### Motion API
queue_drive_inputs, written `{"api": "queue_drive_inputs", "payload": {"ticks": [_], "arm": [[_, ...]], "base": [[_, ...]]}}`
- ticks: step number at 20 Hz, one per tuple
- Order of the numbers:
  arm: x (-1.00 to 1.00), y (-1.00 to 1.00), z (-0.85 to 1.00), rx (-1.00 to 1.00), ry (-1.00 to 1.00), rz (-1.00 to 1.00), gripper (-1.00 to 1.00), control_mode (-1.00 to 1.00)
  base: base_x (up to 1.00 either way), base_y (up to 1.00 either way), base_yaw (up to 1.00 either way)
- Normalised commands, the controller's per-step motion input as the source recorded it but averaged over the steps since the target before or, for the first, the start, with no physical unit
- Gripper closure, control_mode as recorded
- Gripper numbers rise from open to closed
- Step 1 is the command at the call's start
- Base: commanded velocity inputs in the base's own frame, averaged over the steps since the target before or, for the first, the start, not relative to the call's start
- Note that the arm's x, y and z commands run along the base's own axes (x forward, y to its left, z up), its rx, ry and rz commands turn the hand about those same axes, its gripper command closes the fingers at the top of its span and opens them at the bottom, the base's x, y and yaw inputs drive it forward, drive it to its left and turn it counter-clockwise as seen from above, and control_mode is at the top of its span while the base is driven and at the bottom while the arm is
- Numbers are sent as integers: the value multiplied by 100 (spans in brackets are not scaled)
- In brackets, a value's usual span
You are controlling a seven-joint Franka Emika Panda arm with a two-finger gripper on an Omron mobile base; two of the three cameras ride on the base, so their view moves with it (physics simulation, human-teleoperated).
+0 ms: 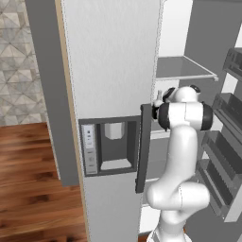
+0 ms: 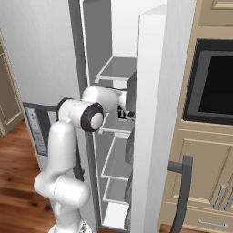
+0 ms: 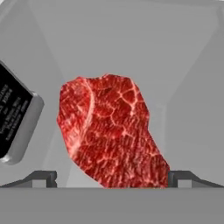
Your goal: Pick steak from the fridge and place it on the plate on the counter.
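Observation:
The steak, a red marbled lump of raw meat, lies on a grey shelf inside the fridge, right in front of my hand. My gripper is open, its two dark fingertips standing wide on either side of the steak's near end, with nothing gripped. My arm reaches past the left door, which carries the dispenser panel, into the open fridge at mid-shelf height; the open right door partly hides the hand. The plate and the counter are out of view.
A dark labelled container with a grey cap lies just left of the steak. Grey shelves stand above and below my hand, and door bins to the right. A built-in oven and beige drawers lie right of the fridge.

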Motion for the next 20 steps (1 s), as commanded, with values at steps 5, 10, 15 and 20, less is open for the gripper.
{"api": "queue_drive_inputs", "payload": {"ticks": [5, 10, 15, 20], "arm": [[16, 0, -16, 0, 0, 0, -100, -100], [18, -2, -10, 0, 0, 0, -100, -100], [13, 0, -14, 0, 0, 0, -100, -100], [13, 0, -18, 0, 0, 0, -100, -100]], "base": [[0, 0, 0], [0, 0, 0], [0, 0, 0], [0, 0, 0]]}}
